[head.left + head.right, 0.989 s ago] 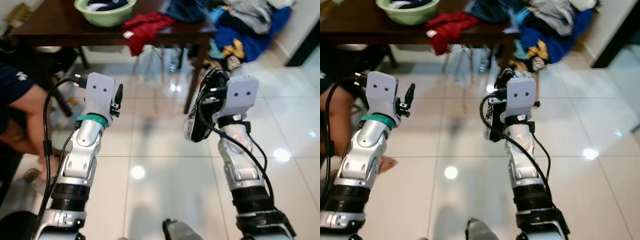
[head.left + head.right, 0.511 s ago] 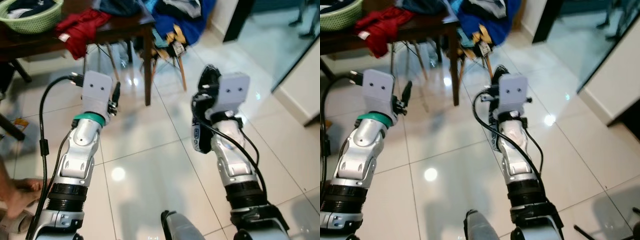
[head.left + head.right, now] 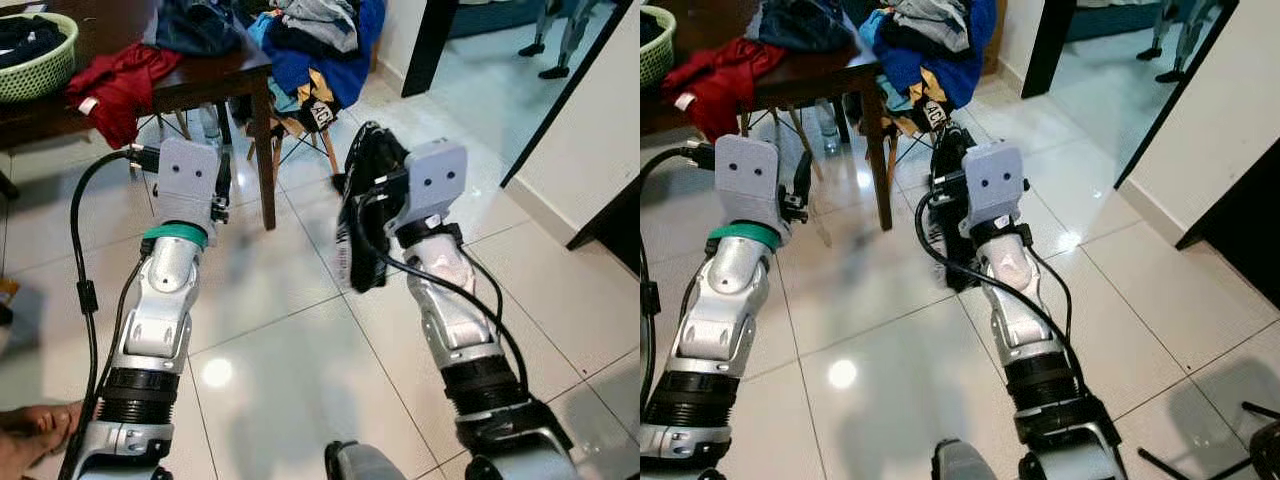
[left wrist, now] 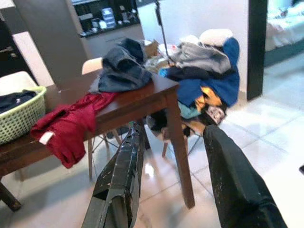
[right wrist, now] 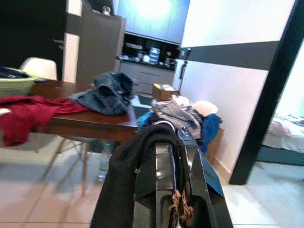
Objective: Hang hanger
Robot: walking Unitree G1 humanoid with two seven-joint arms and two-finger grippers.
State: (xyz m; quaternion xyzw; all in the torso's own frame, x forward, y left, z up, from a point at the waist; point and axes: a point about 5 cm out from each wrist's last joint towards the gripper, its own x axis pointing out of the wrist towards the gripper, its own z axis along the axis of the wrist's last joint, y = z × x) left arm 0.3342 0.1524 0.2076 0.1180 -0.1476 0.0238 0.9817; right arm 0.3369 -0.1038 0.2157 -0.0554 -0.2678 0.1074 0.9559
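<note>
A glossy tiled floor (image 3: 280, 350) runs past a cluttered table (image 3: 215, 80). The right gripper (image 5: 175, 156) is clamped on a dark garment (image 3: 362, 215) draped below it, probably carried toward hanging; I cannot make out a hanger. The left gripper (image 4: 173, 161) is spread, empty.

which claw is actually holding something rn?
The right claw, shut on a black garment that hangs off it. The left claw is open, nothing between its fingers.
</note>
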